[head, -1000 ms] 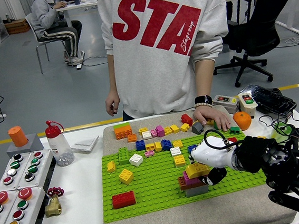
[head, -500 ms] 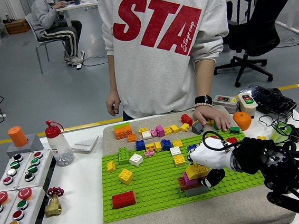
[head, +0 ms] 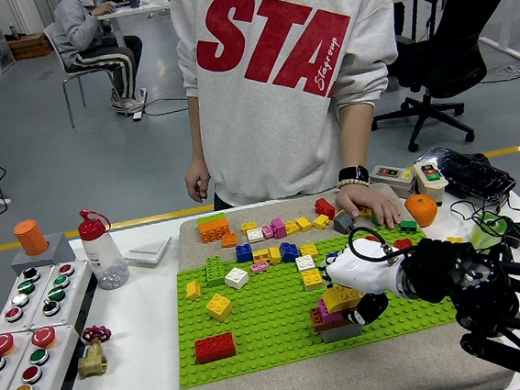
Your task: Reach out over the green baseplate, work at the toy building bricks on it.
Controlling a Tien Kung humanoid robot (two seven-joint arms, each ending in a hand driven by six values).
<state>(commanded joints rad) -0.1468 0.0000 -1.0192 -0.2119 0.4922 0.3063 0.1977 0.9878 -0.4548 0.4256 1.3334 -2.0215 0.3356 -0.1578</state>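
A green baseplate [head: 273, 327] lies on a beige mat and carries scattered bricks. Near its right front stands a small stack [head: 332, 322]: a grey brick at the bottom, dark red and magenta bricks above, a yellow brick [head: 342, 299] on top. My right hand [head: 357, 292] comes in from the right and its white fingers are closed around that yellow brick. A red brick [head: 215, 348] sits at the front left of the plate, a yellow one [head: 219, 305] behind it. The left arm is out of sight.
Loose bricks [head: 272, 228] lie on the mat behind the plate. A person stands at the far side with one hand [head: 372, 206] resting on the mat's back right. A clear bottle [head: 101, 252], a button panel [head: 25, 342] and a brass valve [head: 93, 357] stand left. An orange ball [head: 421, 209] sits right.
My right hand has shifted slightly left and toward the stack while holding the yellow brick. The person's hand stays put.
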